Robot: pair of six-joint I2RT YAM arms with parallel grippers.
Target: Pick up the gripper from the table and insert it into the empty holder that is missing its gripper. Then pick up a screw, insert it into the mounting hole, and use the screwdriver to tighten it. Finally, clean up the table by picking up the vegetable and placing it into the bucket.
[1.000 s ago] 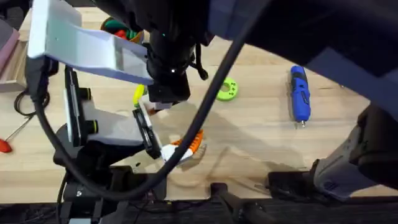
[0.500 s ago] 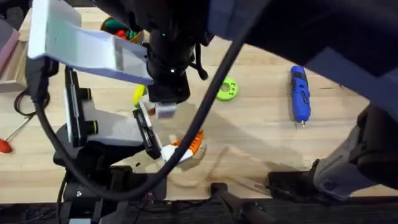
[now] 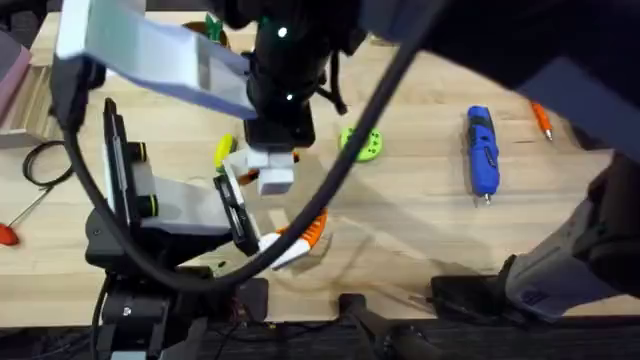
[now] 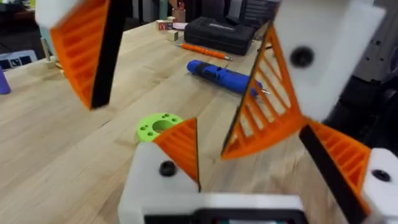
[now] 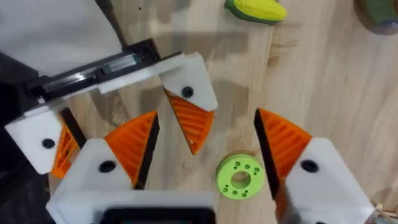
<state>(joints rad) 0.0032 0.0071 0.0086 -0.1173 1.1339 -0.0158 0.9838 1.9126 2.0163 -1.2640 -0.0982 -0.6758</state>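
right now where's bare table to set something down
Bare wood lies between the green disc and the blue screwdriver, and in front of both toward the arm bases. Around the yellow vegetable and the white holder it is crowded with arms and cable.

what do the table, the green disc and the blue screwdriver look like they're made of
Table: light wood, matte, with visible plank grain and seams. Green disc: probably moulded or printed plastic, uniform bright colour, ring of small holes. Blue screwdriver: glossy plastic body, likely, with a thin metal bit.

On the light wooden table (image 3: 420, 215) lie the blue screwdriver (image 3: 482, 150), a green disc (image 3: 364, 143) and a yellow vegetable (image 3: 223, 151).
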